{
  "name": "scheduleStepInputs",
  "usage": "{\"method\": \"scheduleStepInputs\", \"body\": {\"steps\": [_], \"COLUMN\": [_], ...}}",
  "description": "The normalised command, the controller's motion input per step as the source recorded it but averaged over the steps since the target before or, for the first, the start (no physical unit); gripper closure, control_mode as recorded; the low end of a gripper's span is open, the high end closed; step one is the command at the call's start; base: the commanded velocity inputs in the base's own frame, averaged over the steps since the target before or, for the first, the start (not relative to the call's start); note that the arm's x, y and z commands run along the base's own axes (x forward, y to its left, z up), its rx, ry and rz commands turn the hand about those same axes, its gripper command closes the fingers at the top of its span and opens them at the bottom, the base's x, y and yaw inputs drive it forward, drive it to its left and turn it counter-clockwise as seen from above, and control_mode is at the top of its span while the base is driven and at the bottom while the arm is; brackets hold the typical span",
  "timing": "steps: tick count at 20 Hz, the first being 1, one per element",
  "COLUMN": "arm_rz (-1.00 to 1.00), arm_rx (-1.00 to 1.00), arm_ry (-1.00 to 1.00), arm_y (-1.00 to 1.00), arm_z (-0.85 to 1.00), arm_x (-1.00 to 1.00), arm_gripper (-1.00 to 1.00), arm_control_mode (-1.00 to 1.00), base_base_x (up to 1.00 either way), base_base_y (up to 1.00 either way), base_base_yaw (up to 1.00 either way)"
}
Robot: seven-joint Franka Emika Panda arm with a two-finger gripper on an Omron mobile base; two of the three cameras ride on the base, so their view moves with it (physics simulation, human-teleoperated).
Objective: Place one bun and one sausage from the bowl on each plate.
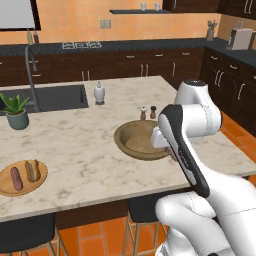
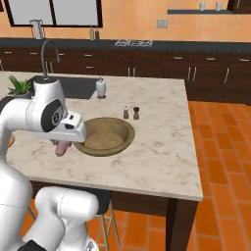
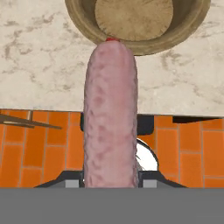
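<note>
Look at the hand view first. Your gripper [image 3: 111,181] is at the bottom middle of the frame, and it is clamped on a sausage [image 3: 110,118]. The sausage is pink and bumpy. It stands straight up the middle of the frame, from the fingers up to the rim of the bowl [image 3: 83,26] at the top. The bowl is brown and round. Under the sausage you see the pale stone counter [image 3: 39,70], then its edge, then the orange floor tiles [image 3: 26,148] lower down.

In the right base view, the same sausage [image 2: 60,148] pokes down under the white hand at the left middle of the frame. It hangs over the counter, just beside the left rim of the bowl [image 2: 117,142]. Two small shakers [image 2: 131,112] stand just behind the bowl.

In the left base view, the bowl [image 1: 125,142] sits in the middle of the frame, partly behind the white arm. At the lower left, well apart from the bowl, you see the light-wood plate [image 1: 37,180]. One sausage [image 1: 16,178] and one bun [image 1: 33,170] lie on it, side by side. A small green plant [image 1: 16,111] stands at the left, near the sink [image 1: 50,97].
</note>
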Motion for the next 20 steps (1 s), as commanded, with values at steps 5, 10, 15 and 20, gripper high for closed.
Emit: {"method": "scheduleStepInputs", "body": {"steps": [5,10,15,20], "arm_rz": [-0.03,0.0,0.0,0.0], "arm_rx": [0.0,0.0,0.0,0.0], "arm_ry": [-0.01,-0.01,0.0,0.0], "arm_y": [0.0,0.0,0.0,0.0], "arm_z": [0.16,0.02,0.0,0.0], "arm_x": [-0.41,-0.05,0.0,0.0], "arm_gripper": [1.0,1.0,1.0,1.0], "arm_control_mode": [-1.0,1.0,1.0,1.0], "base_base_x": [0.0,-0.2,-0.91,-0.4], "base_base_y": [0.0,0.0,0.73,1.0], "base_base_yaw": [0.0,0.0,-0.02,0.0]}}
